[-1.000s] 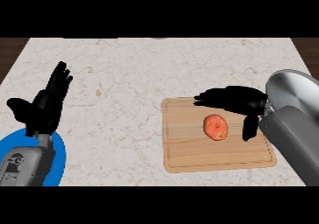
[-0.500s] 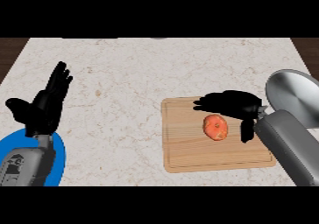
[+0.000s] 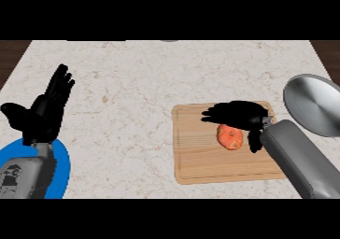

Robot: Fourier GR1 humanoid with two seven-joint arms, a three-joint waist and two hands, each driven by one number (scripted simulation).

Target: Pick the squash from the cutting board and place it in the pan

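Fingers of the right hand [image 3: 236,115] are stretched out straight above the top edge of the squash [image 3: 230,137], thumb dropping along its right side, so they half-frame it, though the pinch hasn't closed yet. The squash, an orange piece, lies flat on the cutting board [image 3: 200,163], right of centre in the frame. Compared with a second ago the hand has slid down and left onto it, and the squash hasn't budged: this looks like the grasp forming, lift not yet begun. The pan [image 3: 317,105] waits just off the board's upper right corner. Far left, the left hand [image 3: 43,112] rests open, fingers up.
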